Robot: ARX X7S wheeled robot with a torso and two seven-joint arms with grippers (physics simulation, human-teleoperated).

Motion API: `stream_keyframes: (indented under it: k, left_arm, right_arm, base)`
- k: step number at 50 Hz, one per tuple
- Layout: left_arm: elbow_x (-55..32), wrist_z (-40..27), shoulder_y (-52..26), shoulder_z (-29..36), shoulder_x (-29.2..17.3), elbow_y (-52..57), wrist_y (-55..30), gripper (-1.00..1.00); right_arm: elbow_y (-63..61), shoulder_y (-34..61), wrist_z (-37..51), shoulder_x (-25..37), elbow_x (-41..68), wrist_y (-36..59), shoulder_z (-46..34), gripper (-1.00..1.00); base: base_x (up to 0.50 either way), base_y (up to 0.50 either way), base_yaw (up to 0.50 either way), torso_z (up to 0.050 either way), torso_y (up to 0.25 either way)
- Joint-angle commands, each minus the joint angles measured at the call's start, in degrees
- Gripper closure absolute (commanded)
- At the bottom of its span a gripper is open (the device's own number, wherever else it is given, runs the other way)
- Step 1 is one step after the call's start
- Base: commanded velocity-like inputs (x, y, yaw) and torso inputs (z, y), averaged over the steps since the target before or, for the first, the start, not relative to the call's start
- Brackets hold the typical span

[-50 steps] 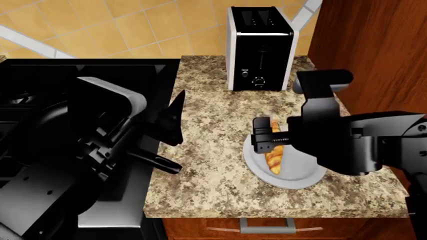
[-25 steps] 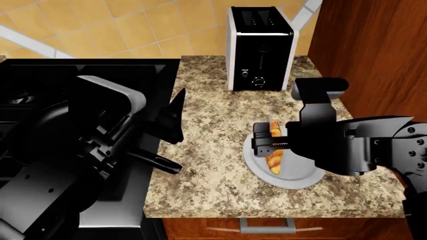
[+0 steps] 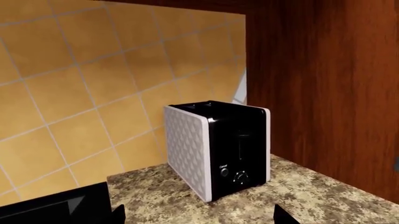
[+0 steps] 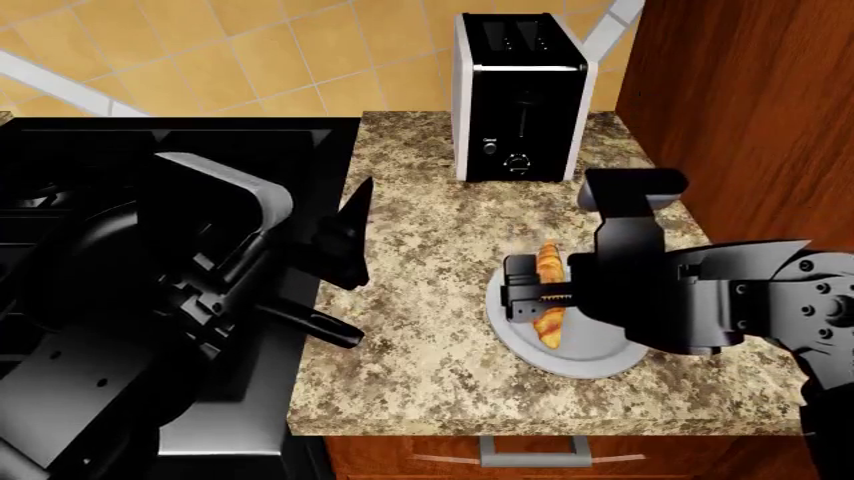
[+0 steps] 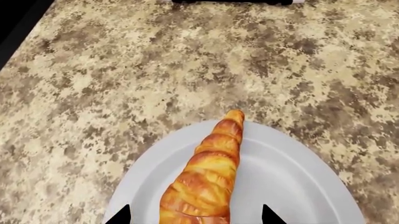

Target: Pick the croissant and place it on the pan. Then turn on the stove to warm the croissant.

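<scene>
The croissant (image 4: 549, 322) lies on a pale grey plate (image 4: 595, 358) on the counter. In the right wrist view the croissant (image 5: 206, 177) runs lengthwise between my two fingertips. My right gripper (image 4: 531, 291) is open, just above the croissant and straddling it, with nothing held. Its midpoint shows in the right wrist view (image 5: 193, 218). My left gripper (image 4: 358, 265) is open and empty over the edge between the stove (image 4: 80, 160) and the counter. The pan cannot be made out; my left arm covers most of the stove.
A black-and-white toaster (image 4: 521, 95) stands at the back of the granite counter (image 4: 414, 370); it shows in the left wrist view (image 3: 218, 149). A wooden cabinet wall (image 4: 747, 100) rises on the right. A tiled wall is behind.
My right gripper has come down and slightly forward onto the croissant, jaws still open. The croissant, the plate and my left arm have not moved.
</scene>
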Motion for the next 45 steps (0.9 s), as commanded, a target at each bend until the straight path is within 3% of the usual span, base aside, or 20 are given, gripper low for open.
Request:
stream_keyframes:
  k: [1,28,29,45]
  left_arm:
    - [-0.2,-0.2,0.0,0.1,-0.1,-0.5,0.0,-1.00]
    - [-0.9,-0.8,-0.4,0.3,-0.2,-0.7,0.1,-1.00]
    - [-1.0,-0.8,-0.4,0.3,-0.3,-0.6,0.1,-1.00]
    - [-0.9,-0.9,-0.3,0.9,-0.5,-0.7,0.4,-1.00]
  right_arm:
    - [0.4,-0.3,-1.0,0.0,-0.5,-0.1,-0.5,-1.00]
    - [0.1,-1.4,-1.2,0.6,0.2,-1.1,-0.6,-1.00]
    - [0.0,-1.4,-1.2,0.7,0.2,-1.1,-0.6,1.00]
    - [-1.3,-1.0,-1.1,1.3,-0.3,-1.6,-0.6,1.00]
  base:
    - [0.00,0.00,0.00,0.000,0.000]
    - [0.00,0.00,0.00,0.000,0.000]
    - [0.00,0.00,0.00,0.000,0.000]
    - [0.00,0.00,0.00,0.000,0.000]
